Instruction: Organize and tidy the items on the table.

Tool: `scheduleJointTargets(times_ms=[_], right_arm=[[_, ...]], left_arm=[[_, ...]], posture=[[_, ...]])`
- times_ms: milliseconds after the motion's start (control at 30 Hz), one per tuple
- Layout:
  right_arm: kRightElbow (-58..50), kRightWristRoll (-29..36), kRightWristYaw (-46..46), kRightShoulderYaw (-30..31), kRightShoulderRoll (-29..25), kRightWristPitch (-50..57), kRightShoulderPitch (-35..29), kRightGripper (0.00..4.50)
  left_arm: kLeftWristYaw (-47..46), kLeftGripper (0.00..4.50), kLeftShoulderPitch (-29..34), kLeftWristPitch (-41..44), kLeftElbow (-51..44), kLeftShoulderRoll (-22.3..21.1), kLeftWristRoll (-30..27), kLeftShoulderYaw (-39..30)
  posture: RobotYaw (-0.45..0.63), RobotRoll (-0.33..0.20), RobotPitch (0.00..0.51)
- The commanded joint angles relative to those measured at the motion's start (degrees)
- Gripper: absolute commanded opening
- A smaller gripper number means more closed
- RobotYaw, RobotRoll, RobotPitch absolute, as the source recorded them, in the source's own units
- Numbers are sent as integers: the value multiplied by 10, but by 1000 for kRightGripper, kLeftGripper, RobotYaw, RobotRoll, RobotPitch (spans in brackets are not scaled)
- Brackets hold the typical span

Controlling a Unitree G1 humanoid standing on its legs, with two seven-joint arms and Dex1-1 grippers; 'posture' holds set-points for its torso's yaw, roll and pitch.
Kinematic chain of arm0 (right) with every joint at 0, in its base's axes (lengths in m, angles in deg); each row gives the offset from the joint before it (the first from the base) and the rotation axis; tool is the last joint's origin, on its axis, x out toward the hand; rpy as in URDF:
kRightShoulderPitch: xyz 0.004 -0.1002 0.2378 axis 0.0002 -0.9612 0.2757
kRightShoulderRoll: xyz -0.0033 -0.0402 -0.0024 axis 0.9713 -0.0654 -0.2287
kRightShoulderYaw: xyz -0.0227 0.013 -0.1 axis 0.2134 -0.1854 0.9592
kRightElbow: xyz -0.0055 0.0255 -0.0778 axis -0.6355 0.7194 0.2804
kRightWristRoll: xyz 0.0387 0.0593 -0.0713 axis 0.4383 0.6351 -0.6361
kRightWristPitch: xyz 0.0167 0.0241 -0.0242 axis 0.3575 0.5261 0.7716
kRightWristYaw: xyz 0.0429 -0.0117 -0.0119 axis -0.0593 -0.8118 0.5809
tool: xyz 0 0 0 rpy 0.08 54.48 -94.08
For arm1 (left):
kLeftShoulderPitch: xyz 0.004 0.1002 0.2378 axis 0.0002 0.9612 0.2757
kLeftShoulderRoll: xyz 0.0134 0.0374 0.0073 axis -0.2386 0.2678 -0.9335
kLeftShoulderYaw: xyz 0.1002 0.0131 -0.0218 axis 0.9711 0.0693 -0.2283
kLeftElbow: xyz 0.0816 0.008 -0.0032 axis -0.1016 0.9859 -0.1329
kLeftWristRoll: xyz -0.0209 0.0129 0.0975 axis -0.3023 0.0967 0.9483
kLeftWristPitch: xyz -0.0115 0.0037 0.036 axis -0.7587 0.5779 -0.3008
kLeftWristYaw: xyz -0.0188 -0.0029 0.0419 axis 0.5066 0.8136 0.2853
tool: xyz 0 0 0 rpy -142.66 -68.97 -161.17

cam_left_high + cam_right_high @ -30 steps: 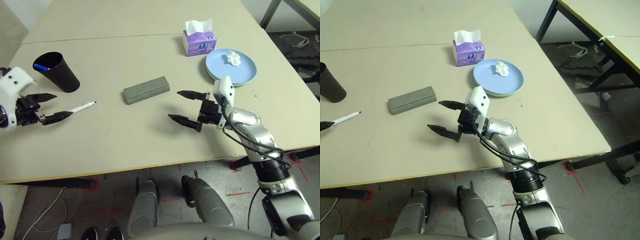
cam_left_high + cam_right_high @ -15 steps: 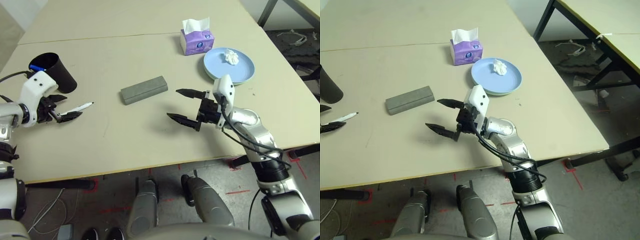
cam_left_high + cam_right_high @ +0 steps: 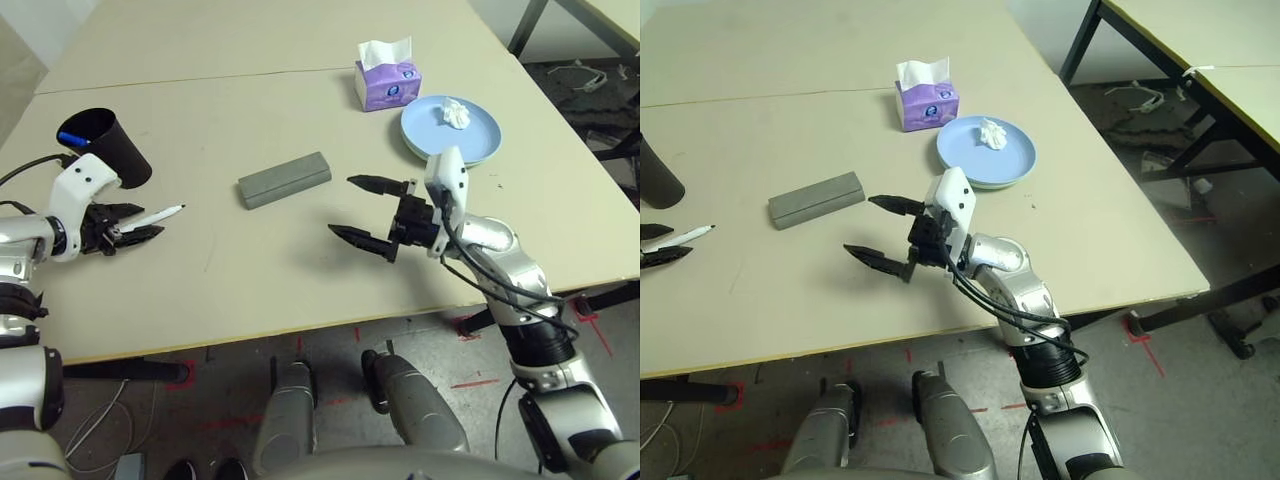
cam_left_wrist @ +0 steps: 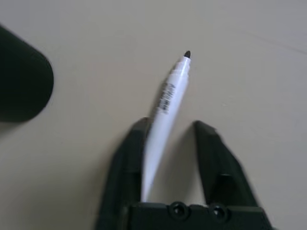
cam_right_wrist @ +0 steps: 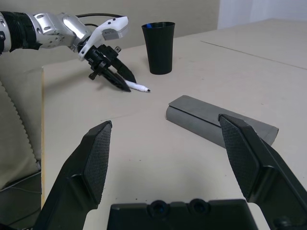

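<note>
Presently, left gripper (image 4: 172, 143) astride black-capped marker pen (image 4: 165, 105), jaws part-closed, grip unconfirmed, right gripper (image 3: 365, 210) wide open, black cup (image 3: 108, 146) at ten o'clock.

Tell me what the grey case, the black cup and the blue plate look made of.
Grey case: probably fabric- or felt-covered, matte and evenly dull. Black cup: likely plastic, smooth thin wall with faint sheen. Blue plate: plastic or glazed ceramic, cannot tell; smooth and uniformly pale.

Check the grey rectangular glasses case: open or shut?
Shut. The grey rectangular glasses case lies flat on the beige table, with no lid raised or gap showing.
</note>
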Motion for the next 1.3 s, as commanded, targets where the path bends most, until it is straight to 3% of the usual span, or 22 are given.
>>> scheduleJointTargets(times_ms=[33,133,233,333,500,733,900,1067,1200,1300], right_arm=[[-13,5,0,7,1,7,-3,4500],[-10,5,1,8,1,6,-2,4500],[-3,4,4,8,0,2,-1,4500],[8,3,18,7,-6,-7,-3,4500],[36,-6,-3,-9,-4,-10,-6,4500],[41,-25,-47,-7,-5,-1,-14,4500],[55,-34,-39,4,-9,-17,-14,4500],[59,-37,-29,11,-4,-23,-11,4500],[62,-39,-25,14,-1,-28,-11,4500],[58,-39,-27,16,4,-25,-10,4500]], left_arm=[[57,522,35,-21,-11,-11,21,30],[112,309,59,-39,-54,-21,4,31],[185,309,91,-7,-134,-25,-71,-7],[191,309,114,49,-193,-23,-141,-64],[112,309,167,110,-279,6,-245,-198],[-71,309,242,130,-417,92,-322,-371],[-192,309,274,97,-493,151,-313,-428],[-293,309,278,38,-499,194,-282,-446],[-361,309,252,-9,-458,203,-249,-437],[-392,309,205,-37,-389,182,-217,-414]], posture=[[-184,0,220],[-181,0,220],[-172,0,221],[-162,0,223],[-148,0,226],[-125,0,230],[-96,0,228],[-83,0,227],[-79,0,226],[-83,0,225]])
